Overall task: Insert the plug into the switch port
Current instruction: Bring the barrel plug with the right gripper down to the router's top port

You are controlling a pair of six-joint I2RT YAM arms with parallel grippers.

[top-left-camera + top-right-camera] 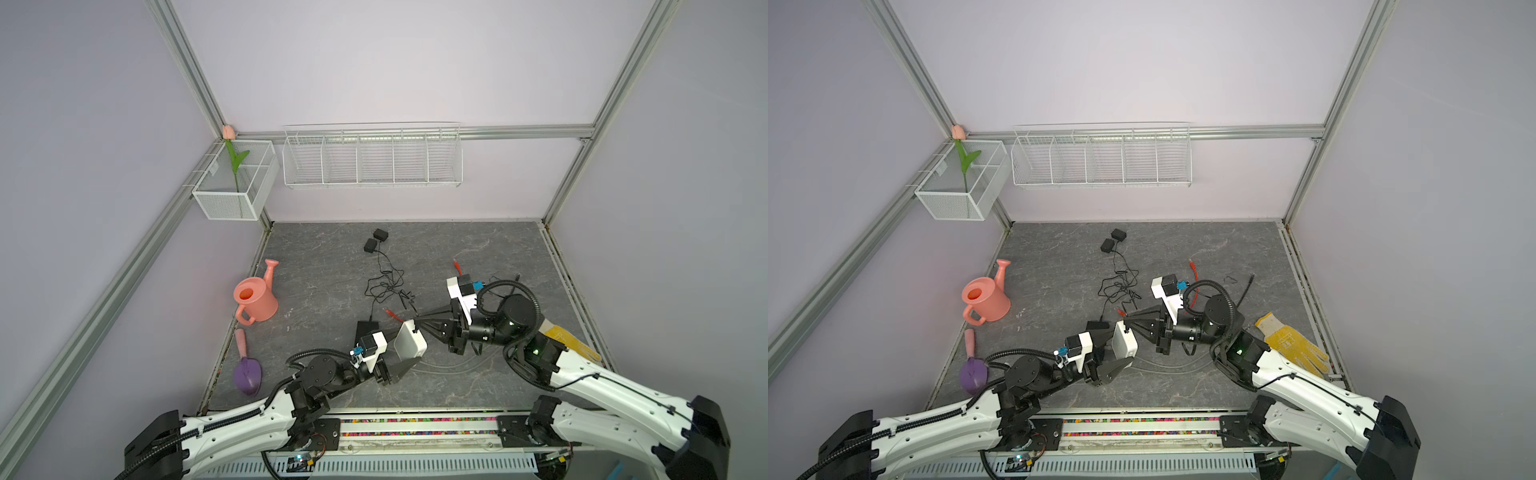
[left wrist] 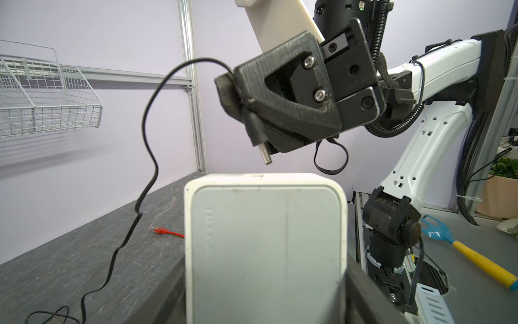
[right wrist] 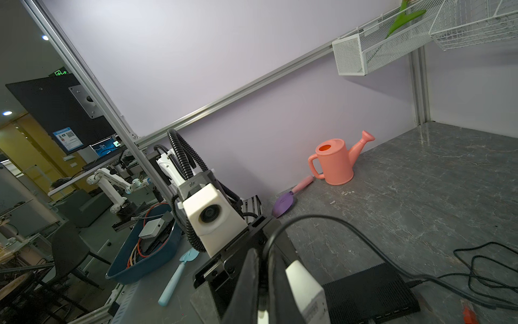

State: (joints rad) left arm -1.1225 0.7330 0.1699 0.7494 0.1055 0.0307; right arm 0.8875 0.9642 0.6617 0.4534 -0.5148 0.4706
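My left gripper (image 1: 402, 350) is shut on a white box-shaped switch (image 1: 411, 340), holding it tilted above the table; the switch (image 2: 266, 238) fills the left wrist view between the jaws. My right gripper (image 1: 419, 319) is shut on a black barrel plug (image 2: 259, 137). The plug's metal tip points down at the switch's upper edge, a short gap away. The plug's thin black cable (image 2: 145, 146) loops off to the table. In the right wrist view the cable (image 3: 350, 227) runs out from between my shut fingers (image 3: 252, 269), beside the switch (image 3: 305, 289). I cannot see the port itself.
A black box (image 1: 368, 330) with a cable lies under the grippers. Tangled black cables (image 1: 388, 286), two black adapters (image 1: 376, 240) and red cable ends (image 1: 392, 314) lie behind. A pink watering can (image 1: 255, 299) and purple trowel (image 1: 248, 374) sit left, a yellow glove (image 1: 1291, 343) right.
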